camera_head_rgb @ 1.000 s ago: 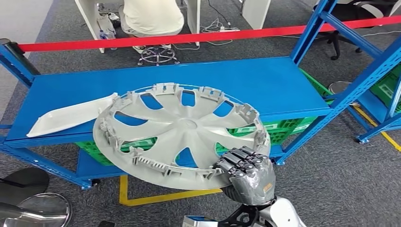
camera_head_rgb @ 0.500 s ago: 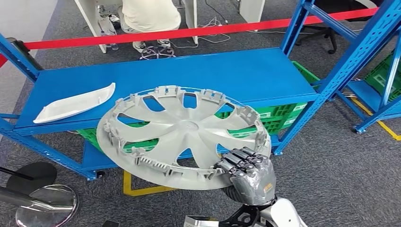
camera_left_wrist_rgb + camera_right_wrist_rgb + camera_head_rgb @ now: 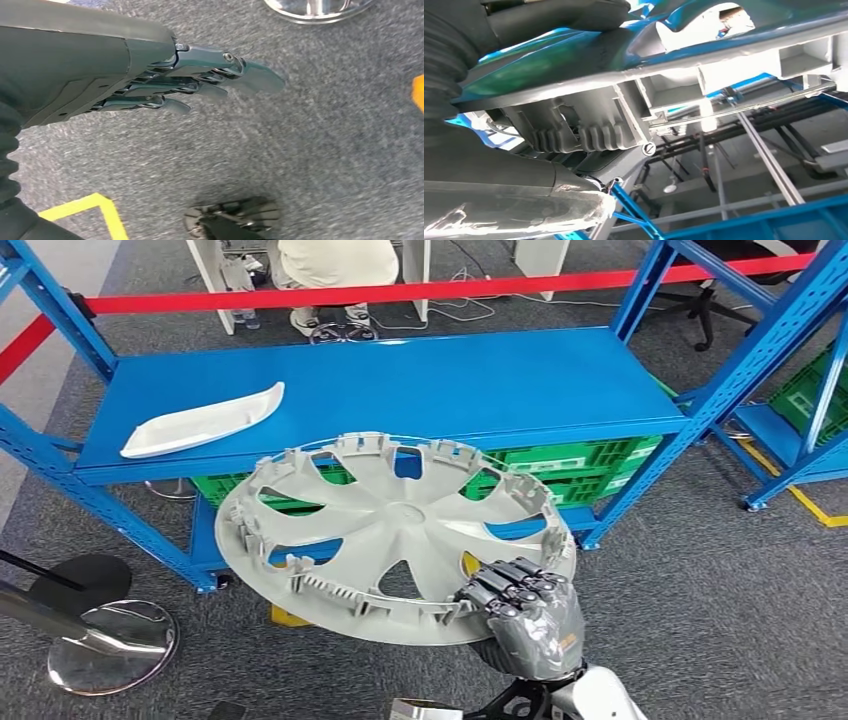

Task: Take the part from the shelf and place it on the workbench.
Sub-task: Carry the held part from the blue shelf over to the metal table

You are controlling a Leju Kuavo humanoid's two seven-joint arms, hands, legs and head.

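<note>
Head view: right hand (image 3: 525, 615) grips wheel cover (image 3: 390, 530).

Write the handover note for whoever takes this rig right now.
Right hand grips the near rim of the grey wheel cover, held roughly flat in front of the blue shelf.
Left hand holds nothing, fingers straight, above the carpet.
A white trim piece lies on the shelf.
Done: wheel cover is off the shelf.
Left: carry it to the workbench and set it down.

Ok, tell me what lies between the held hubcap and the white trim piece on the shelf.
Nothing: head view shows bare blue shelf between the hubcap and the white trim piece.
</note>
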